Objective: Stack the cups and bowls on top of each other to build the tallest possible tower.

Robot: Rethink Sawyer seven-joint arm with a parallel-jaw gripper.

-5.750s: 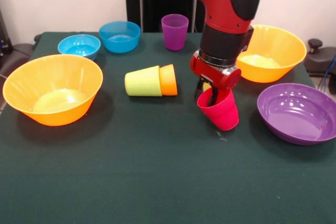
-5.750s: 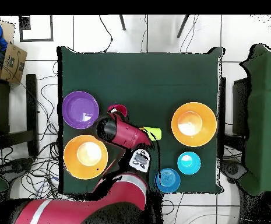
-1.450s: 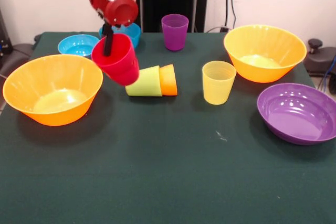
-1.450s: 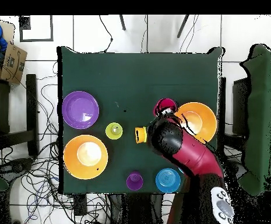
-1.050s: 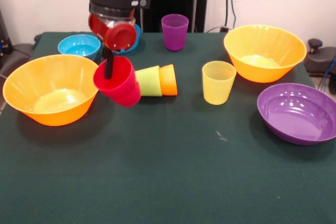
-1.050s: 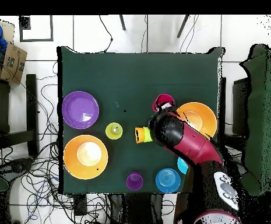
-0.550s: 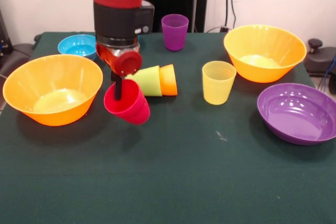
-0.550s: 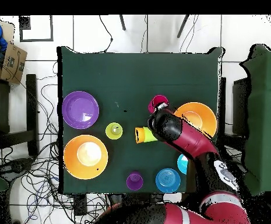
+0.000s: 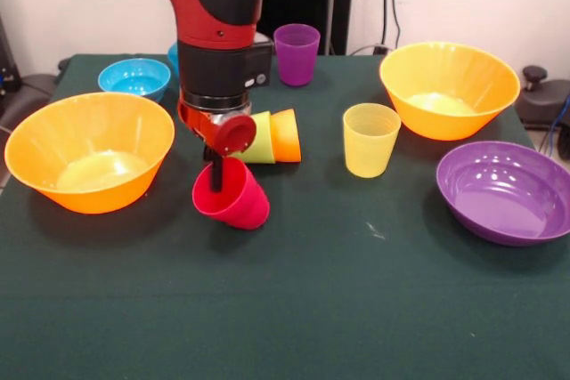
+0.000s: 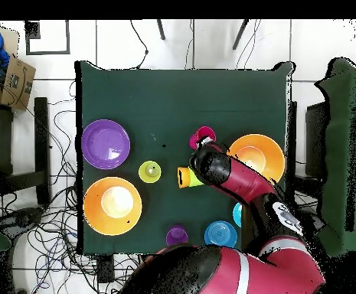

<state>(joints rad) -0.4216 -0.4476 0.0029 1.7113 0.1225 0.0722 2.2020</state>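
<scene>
A: What has just changed?

B: The gripper [image 9: 216, 159] has come down and moved toward the middle of the front view; a moment ago it hung high at the upper left, near the blue bowls, with the red cup [image 9: 232, 194] in the air; now the cup sits low over the cloth, left of centre, tilted, its mouth facing up and to the left.

A: Is the cup released?

B: No; one black finger [image 9: 215, 175] reaches down inside the rim, so the gripper is closed on the cup's wall; whether the base touches the table [image 9: 294, 309] I cannot tell.

A: What does that mean for the tower?

B: I judge nothing is stacked yet; the cup has been carried across and seems about to be set down as a base, or turned; every bowl is alone.

A: Where do the other pieces lie relative to the gripper?

B: The green cup [image 9: 259, 138] lies on its side with the orange cup [image 9: 286, 134] at its end, just behind and right of the gripper; the yellow cup [image 9: 370, 139] stands upright further right; the purple cup [image 9: 296, 53] is at top centre; one orange bowl [image 9: 87, 150] is close on the left, the other orange bowl [image 9: 449, 89] at upper right; the purple bowl [image 9: 506, 190] at the right edge; the cyan bowl [image 9: 134, 76] at upper left.

A: And overhead?

B: The red cup [image 10: 201, 137] shows just above the arm's end, left of the orange bowl [image 10: 256, 158].
</scene>
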